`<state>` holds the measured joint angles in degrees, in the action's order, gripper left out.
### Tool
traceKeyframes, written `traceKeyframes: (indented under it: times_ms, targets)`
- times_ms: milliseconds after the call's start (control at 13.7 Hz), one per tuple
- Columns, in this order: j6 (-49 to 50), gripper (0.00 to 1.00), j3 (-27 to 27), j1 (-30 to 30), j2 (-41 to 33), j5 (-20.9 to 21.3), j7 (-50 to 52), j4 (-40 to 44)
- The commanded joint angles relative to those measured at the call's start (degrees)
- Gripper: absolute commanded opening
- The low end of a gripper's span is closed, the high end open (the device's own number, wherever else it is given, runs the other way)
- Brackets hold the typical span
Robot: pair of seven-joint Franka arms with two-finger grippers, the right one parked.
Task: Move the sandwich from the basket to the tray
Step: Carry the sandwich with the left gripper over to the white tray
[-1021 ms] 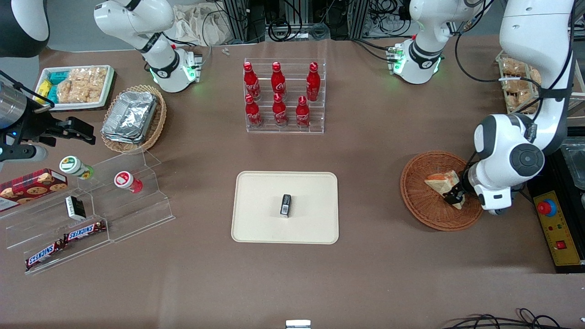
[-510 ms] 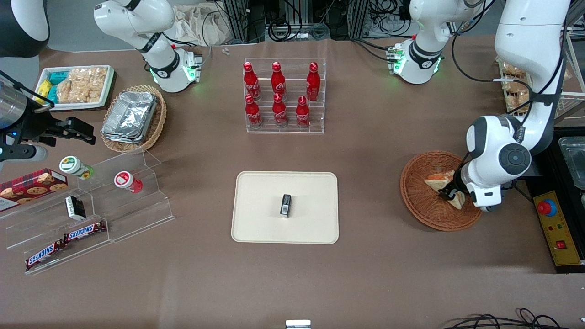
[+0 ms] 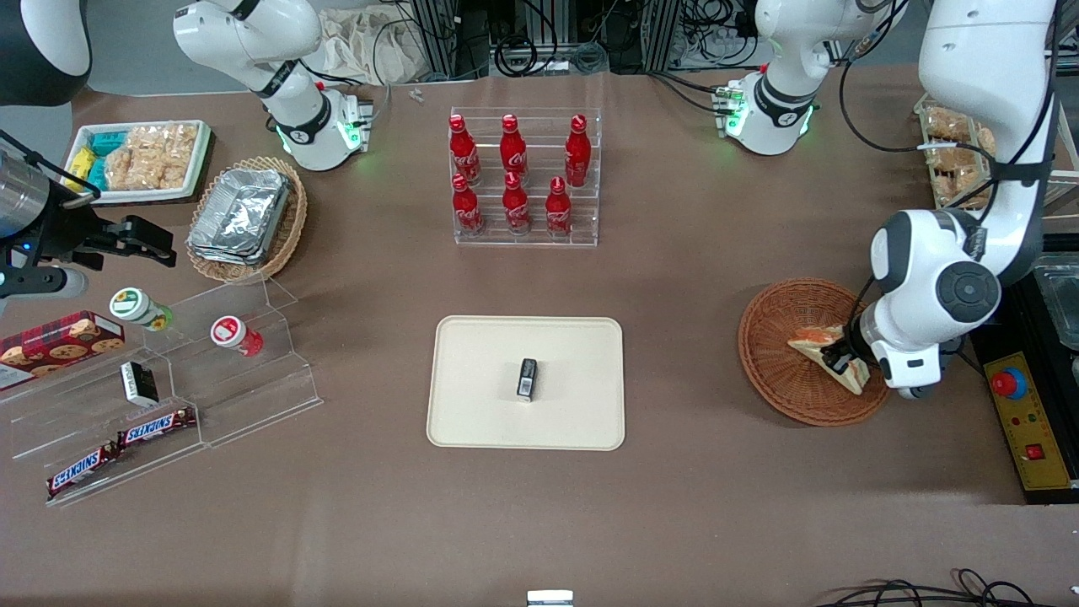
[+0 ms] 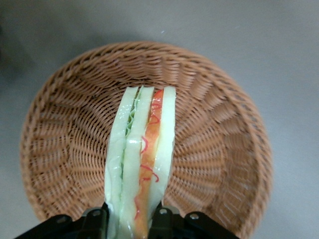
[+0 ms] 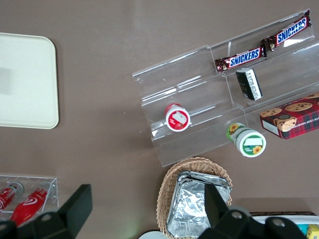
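The sandwich (image 3: pixel 822 347) is a pale bread wedge with orange-red and green layers; it stands on edge in the reddish-brown wicker basket (image 3: pixel 780 371) toward the working arm's end of the table. My left gripper (image 3: pixel 839 361) is down in the basket, shut on the sandwich. In the left wrist view the sandwich (image 4: pixel 142 159) is pinched between the two black fingers (image 4: pixel 160 221), with the basket (image 4: pixel 60 144) under it. The cream tray (image 3: pixel 472 405) lies at the table's middle, far from the basket, and its corner also shows in the right wrist view (image 5: pixel 25 84).
A small black packet (image 3: pixel 527 377) lies on the tray. A clear rack of red bottles (image 3: pixel 523 177) stands farther from the camera than the tray. A wire rack of snack bags (image 3: pixel 952 156) and a control box (image 3: pixel 1024 421) flank the basket.
The gripper shifted a little within the basket and the sandwich turned with it, from lying with its broad bread face up to standing more on edge.
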<state>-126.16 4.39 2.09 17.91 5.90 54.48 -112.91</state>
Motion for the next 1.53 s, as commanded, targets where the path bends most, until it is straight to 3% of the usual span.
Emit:
traceKeyframes:
  times_ms: [0,292,438,729,948,1458]
  targets:
    - [13.0,0.0,2.5,-0.5,-3.1,0.9,-4.1,8.5]
    - [31.6,0.0,8.4,-0.5,-1.1,0.7,-17.4,28.9]
    - [36.2,0.0,13.3,-0.5,2.5,0.3,-18.8,36.8]
    - [36.1,0.0,21.8,-3.1,12.0,2.3,-18.6,45.6]
    - [35.0,0.0,21.7,-11.7,20.3,10.4,-18.4,50.8]
    - [19.2,0.0,21.3,-19.2,33.9,10.9,-11.1,50.9]
